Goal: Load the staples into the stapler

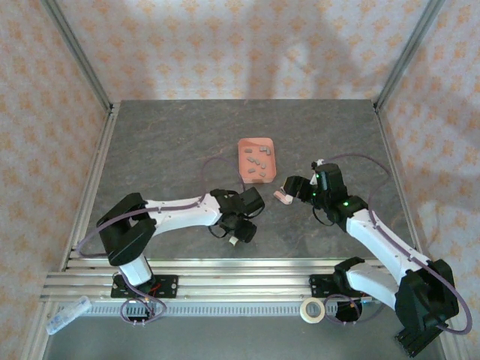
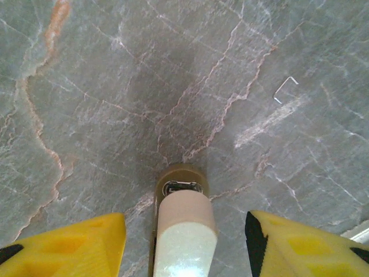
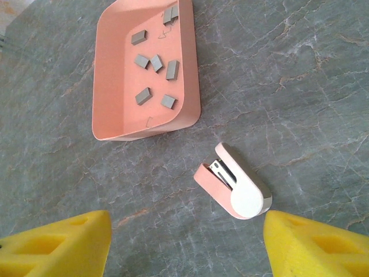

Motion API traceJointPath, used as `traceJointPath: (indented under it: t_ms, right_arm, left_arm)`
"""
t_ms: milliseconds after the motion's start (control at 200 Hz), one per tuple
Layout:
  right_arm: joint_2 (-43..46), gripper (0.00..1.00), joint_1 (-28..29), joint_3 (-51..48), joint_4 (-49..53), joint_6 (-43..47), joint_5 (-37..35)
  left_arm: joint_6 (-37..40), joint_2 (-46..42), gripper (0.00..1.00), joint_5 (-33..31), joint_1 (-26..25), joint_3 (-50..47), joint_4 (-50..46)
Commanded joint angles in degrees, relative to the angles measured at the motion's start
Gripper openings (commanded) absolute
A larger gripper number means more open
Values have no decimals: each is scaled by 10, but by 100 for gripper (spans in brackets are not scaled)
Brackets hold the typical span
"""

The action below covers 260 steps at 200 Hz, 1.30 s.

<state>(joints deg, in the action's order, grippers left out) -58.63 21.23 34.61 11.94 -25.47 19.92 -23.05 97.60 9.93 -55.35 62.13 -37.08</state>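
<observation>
The stapler (image 3: 233, 187) is a tiny pink-and-white V lying on its side on the table, its mouth open toward the tray and its metal channel showing; from above the stapler (image 1: 283, 197) sits by my right gripper (image 1: 290, 189). My right gripper (image 3: 187, 248) is open and hovers just behind it, the stapler close to the right-hand finger (image 3: 314, 242). The staples (image 3: 155, 62), several short grey strips, lie in the salmon-pink tray (image 3: 190, 69). My left gripper (image 2: 184, 242) is open around a cream-and-pink stubby piece (image 2: 183, 219), with gaps on both sides.
One loose bent wire staple (image 2: 285, 89) lies on the grey marbled table ahead of my left gripper. From above, the tray (image 1: 241, 161) stands mid-table, just beyond both grippers. A tape roll (image 1: 312, 310) rests on the rail at the near edge.
</observation>
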Motion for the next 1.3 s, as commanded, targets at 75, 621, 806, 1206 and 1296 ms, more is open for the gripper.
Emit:
traceJointPath:
  t_ms: [75,621,806,1206,1296]
  right_arm:
    - [4,70,4,-3,6,5,0]
    - [10,67,4,-3,19,19,1]
    - [8,67,4,-2,16,14,1]
    - [-12,67,5,14,28,17,23]
    - [-19,67,6,18,25,19,37]
  left_arm:
    - [-10,24,54,-21,-5,31,-28]
    - [-8,37,39,-37,-5,36,-34]
    - [-6,27,33,-37,-4,21,-28]
    - [52,-65,19,-91,0,-32,50]
    - [85,-106,18,-100,5,-66,109]
